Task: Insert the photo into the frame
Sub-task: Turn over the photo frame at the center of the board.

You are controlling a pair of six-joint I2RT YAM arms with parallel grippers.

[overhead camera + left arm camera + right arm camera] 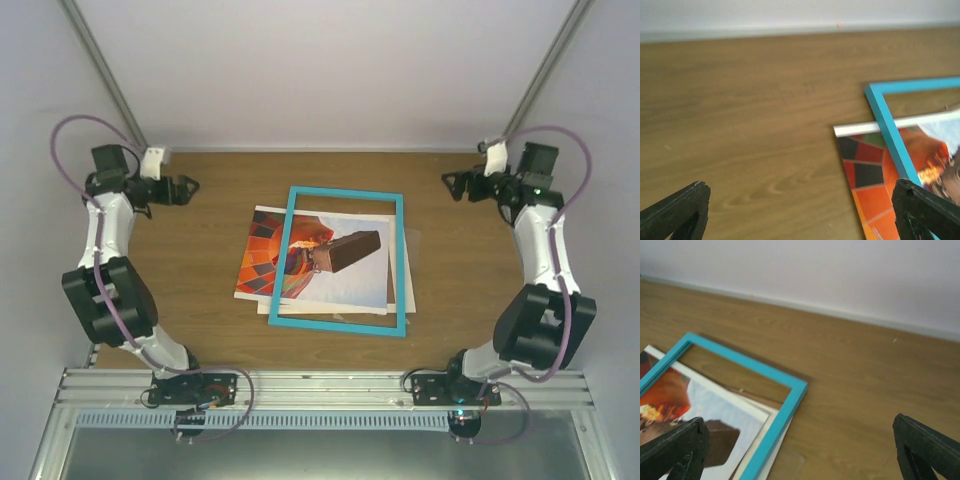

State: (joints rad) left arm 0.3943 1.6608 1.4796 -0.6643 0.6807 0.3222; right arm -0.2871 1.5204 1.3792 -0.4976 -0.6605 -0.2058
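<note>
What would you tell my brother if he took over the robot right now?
Left gripper: open, empty, over the far left of the table.
Right gripper: open, empty, far right.
The frame lies flat mid-table on top of the photo, which sticks out past its left side.
Done: photo not in the frame yet.
Left: line the photo up and seat it inside the frame.

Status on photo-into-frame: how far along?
Done: nothing visibly. The frame just lies skewed over the photo, one end of which sticks out past it. In hand: nothing, both jaws are open and touch neither. Left: seat the photo inside the frame.
</note>
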